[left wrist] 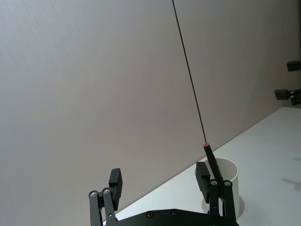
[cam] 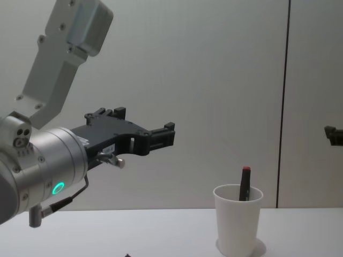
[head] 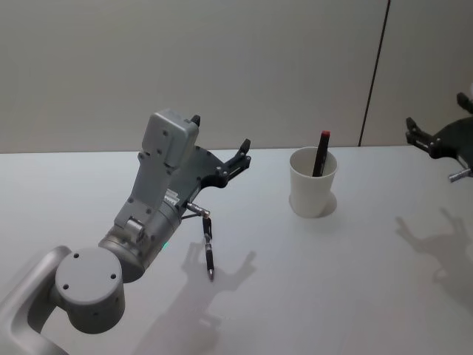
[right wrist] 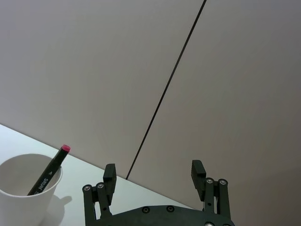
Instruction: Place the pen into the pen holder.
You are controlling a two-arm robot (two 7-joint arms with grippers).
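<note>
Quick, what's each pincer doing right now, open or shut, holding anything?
Left pincer: open, holding nothing.
Right pincer: open, holding nothing.

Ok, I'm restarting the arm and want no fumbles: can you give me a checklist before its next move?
1. Left gripper open and empty: ok.
2. Dark pen lying unheld on the table, below the left arm: ok.
3. White paper cup upright: ok.
4. Room in the cup beside the red-tipped marker leaning inside: ok.
5. Right gripper open, off to the right, apart from the cup: ok.
6. Left gripper lined up on the pen: not ok, it is raised and points forward.
</note>
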